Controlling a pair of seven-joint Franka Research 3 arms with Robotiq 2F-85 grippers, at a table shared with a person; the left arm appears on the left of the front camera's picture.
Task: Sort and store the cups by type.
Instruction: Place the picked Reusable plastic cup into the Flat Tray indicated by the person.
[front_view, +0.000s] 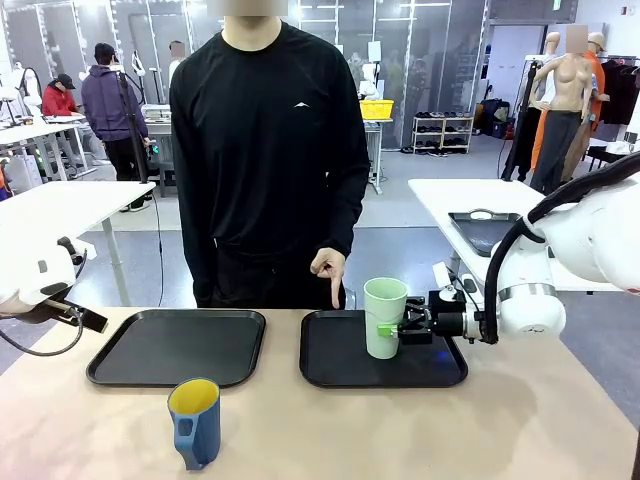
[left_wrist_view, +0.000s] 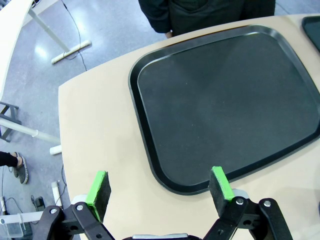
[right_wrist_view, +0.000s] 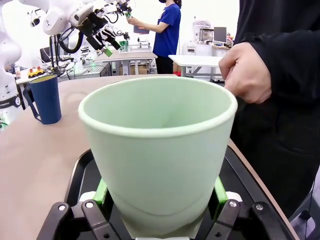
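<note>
A tall mint-green cup (front_view: 385, 317) stands upright on the right black tray (front_view: 443, 376). My right gripper (front_view: 392, 329) reaches in from the right and is shut on the cup's lower body. In the right wrist view the cup (right_wrist_view: 159, 150) sits between the green pads (right_wrist_view: 101, 191). A dark-blue mug with a yellow inside (front_view: 196, 420) stands on the bare table in front of the left tray (front_view: 105, 368), and it also shows far off as the mug (right_wrist_view: 44, 97). My left gripper (left_wrist_view: 159, 182) hangs open over the table edge by the left tray (left_wrist_view: 225, 100).
The person stands at the far side of the table, with one hand (front_view: 328, 270) pointing a finger down at the right tray's back edge. That hand (right_wrist_view: 245, 70) is close behind the cup. Both trays have bare floors apart from the cup.
</note>
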